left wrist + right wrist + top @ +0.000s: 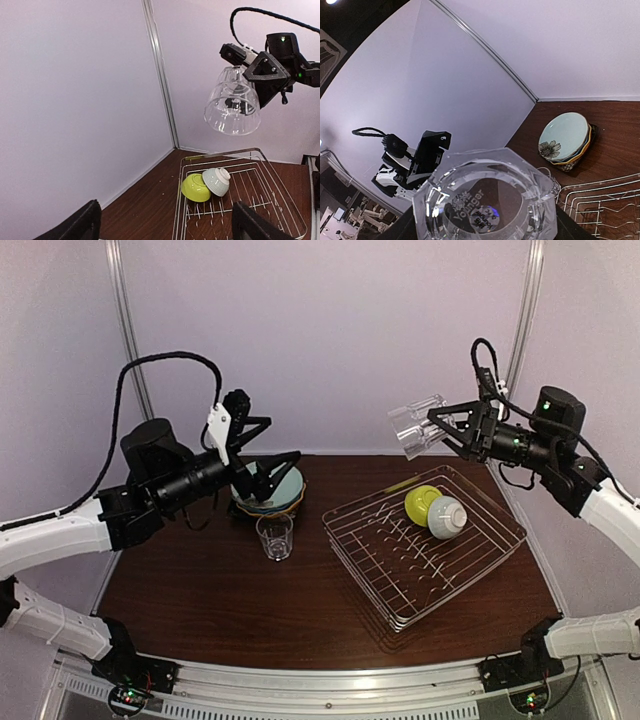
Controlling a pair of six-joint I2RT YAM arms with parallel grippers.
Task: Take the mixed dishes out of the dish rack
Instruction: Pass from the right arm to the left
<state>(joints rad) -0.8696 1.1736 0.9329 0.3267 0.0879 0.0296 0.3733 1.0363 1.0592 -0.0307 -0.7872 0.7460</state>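
My right gripper (434, 428) is raised above the far end of the dish rack (358, 570) and is shut on a clear glass (417, 426), held sideways with its mouth pointing left. Seen from the right wrist, that glass (487, 200) fills the space between the fingers. A yellow-green bowl (422, 502) and a white bowl (446, 517) lie upturned in the rack's far corner. My left gripper (278, 447) hangs open and empty over a plate stack (270, 496) topped by a pale teal plate (565, 134). A second clear glass (274, 536) stands upright on the table beside the stack.
The rack sits at an angle on the right half of the dark wooden table (200, 590). Pale walls close in the back and sides, with metal posts (128, 330) at the corners. In the left wrist view the rack (220, 154) and both bowls lie far below the held glass (232, 107).
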